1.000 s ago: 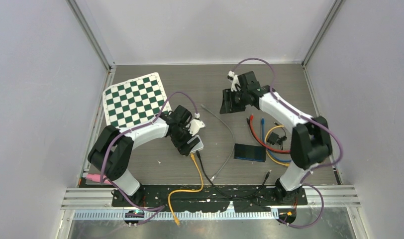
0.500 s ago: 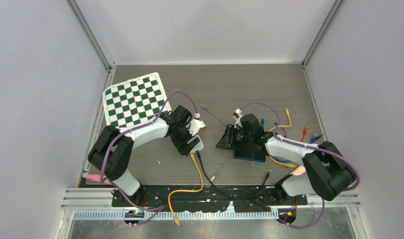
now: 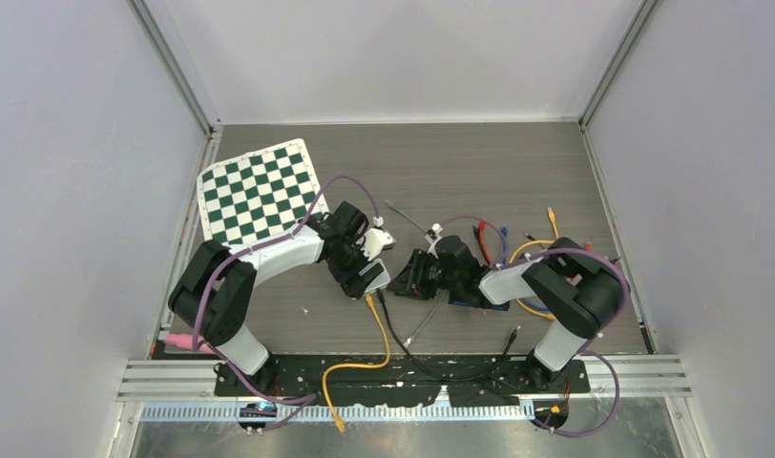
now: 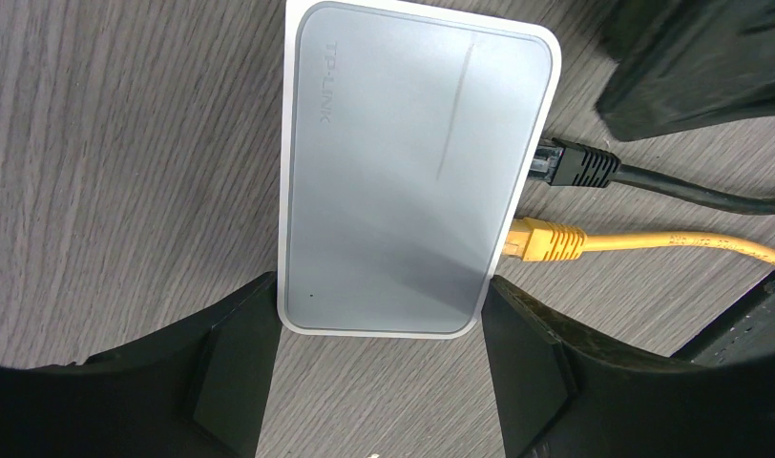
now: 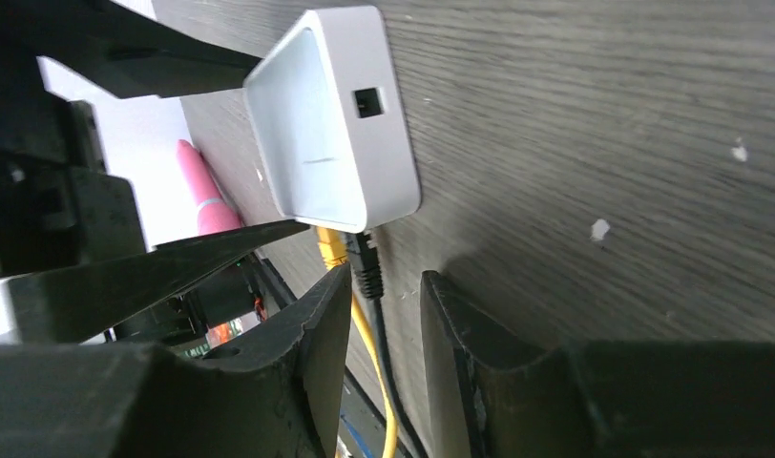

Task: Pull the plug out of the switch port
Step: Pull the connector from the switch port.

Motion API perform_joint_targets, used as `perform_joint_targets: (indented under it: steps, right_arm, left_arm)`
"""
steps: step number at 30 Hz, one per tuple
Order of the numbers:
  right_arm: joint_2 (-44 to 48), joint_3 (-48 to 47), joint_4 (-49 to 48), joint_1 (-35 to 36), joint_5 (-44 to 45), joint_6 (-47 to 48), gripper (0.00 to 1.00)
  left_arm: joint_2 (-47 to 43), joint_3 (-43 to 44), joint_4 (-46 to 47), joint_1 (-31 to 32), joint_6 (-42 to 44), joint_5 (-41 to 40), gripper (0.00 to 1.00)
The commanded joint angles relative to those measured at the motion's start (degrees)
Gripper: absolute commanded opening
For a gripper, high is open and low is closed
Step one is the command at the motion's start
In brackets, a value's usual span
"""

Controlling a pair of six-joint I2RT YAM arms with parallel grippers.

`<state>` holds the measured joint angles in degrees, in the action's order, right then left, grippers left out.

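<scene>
At the centre of the dark wood-grain tabletop, the left claw clamps the flat grey plastic switch; the right claw, jaws apart, is beside the black cable plug, seemingly ungripped; next, pinch and pull straight out

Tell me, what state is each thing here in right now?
switch: flat on table, clamped at one end.
black plug: seated in a switch port.
yellow plug: seated in the neighbouring port.
left end effector: shut on switch.
right end effector: open, tips near black plug, not gripping.
</scene>
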<state>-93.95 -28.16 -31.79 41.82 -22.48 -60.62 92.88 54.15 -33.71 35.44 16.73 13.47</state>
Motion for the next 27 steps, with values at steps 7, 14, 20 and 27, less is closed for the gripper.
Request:
perform_joint_targets:
  steps: [7,14,20,27]
  right_arm:
    - [-12.60,0.46,-19.88,4.09,3.24,-12.89,0.38]
    - [-14.15,1.54,-20.70,4.84,5.67,-14.51,0.29]
    - [-14.52,1.64,-21.87,4.85,5.37,-14.31,0.20]
    - [-13.59,0.98,-21.39,5.54,4.73,-13.39,0.39]
  left_arm:
    - [-0.07,-1.08,0.84,-0.41,-0.20,-0.64,0.68]
    - [0.10,-0.98,0.75,-0.39,-0.21,-0.64,0.68]
    - [0.19,-0.90,0.67,-0.41,-0.19,-0.62,0.68]
    - [0.41,-0.78,0.58,-0.43,-0.18,-0.68,0.68]
